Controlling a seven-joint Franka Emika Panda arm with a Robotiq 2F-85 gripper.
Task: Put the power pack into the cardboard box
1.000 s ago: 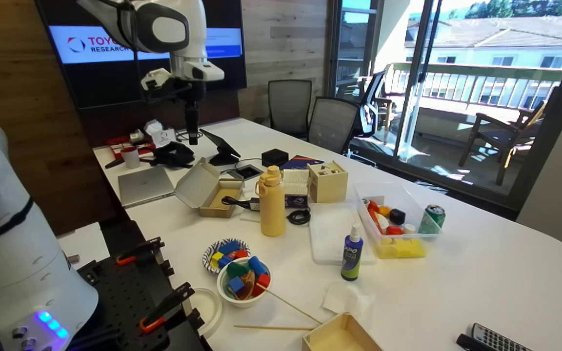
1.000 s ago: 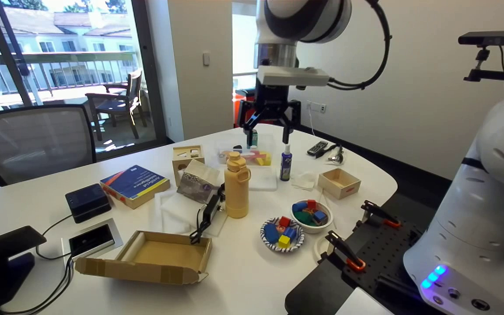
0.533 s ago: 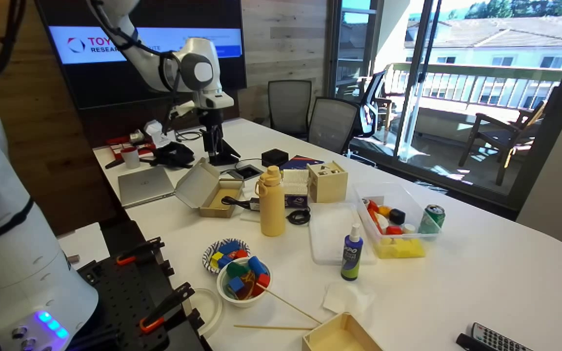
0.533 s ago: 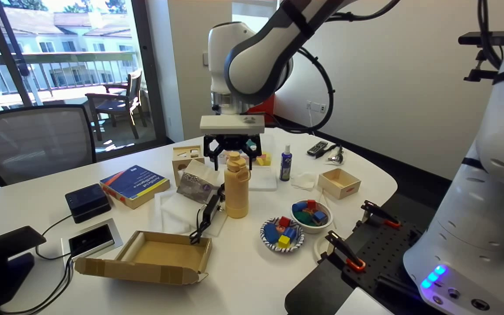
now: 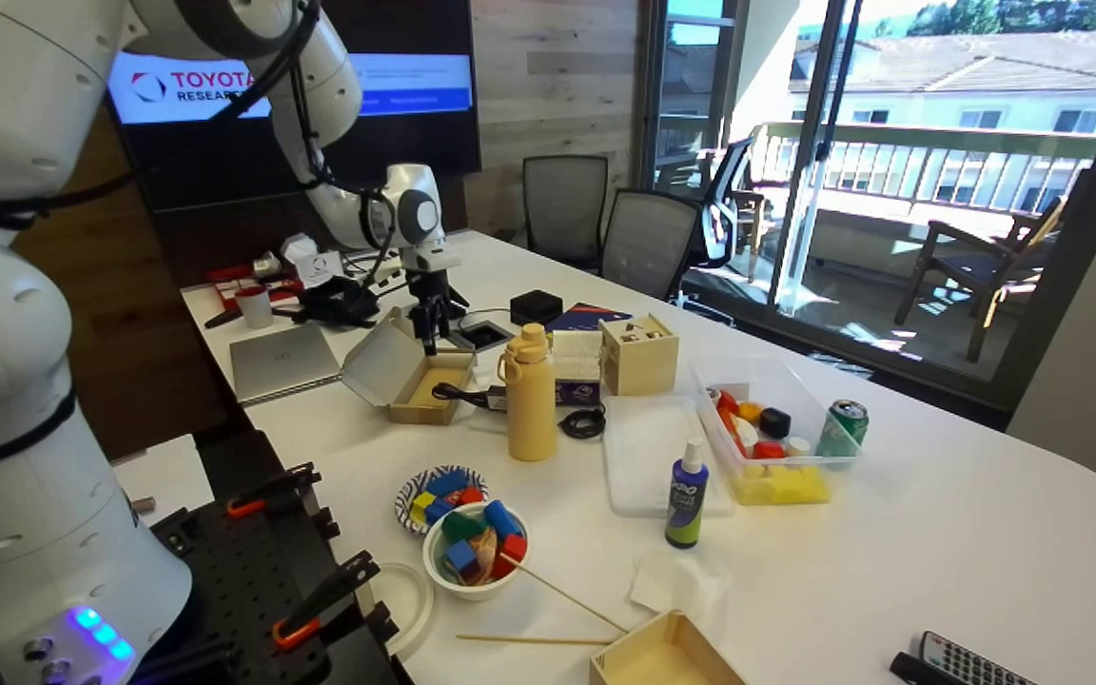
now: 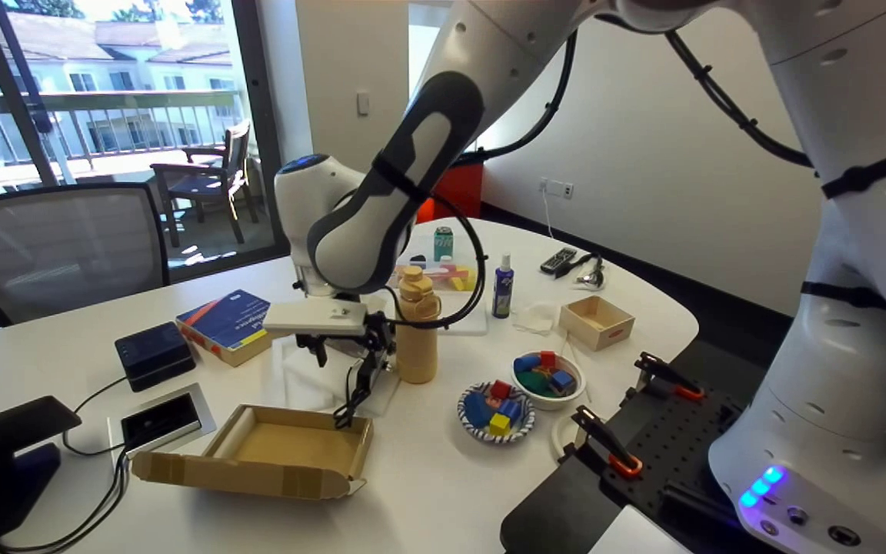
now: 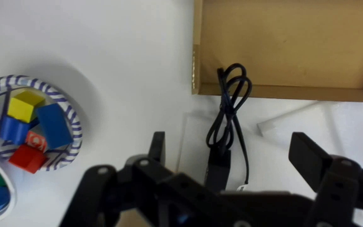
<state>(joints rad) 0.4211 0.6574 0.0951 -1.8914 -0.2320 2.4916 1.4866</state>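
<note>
The power pack is a black brick (image 7: 218, 167) with a bundled black cable (image 7: 228, 108), lying on white packing material. The cable's loops reach over the near wall of the cardboard box (image 7: 288, 47), which stands open on the table. The box also shows in both exterior views (image 5: 422, 415) (image 6: 297, 454). My gripper (image 7: 228, 143) is open and empty above the power pack, with the brick between its spread fingers in the wrist view. In an exterior view the gripper (image 6: 345, 365) hides part of the brick; the cable end (image 6: 348, 414) shows below it.
A tall yellow bottle (image 6: 417, 346) stands close beside the power pack. A patterned bowl (image 6: 462, 423) and a white bowl (image 6: 577, 385), both with blocks, stand nearer the robot base. A blue book (image 6: 220, 319), a black box (image 6: 154, 358) and a tablet (image 6: 162, 419) lie beyond the cardboard box.
The arm has swung across the table and come down, from high above the table to low over the power pack. The gripper stays open. The objects have not moved.
</note>
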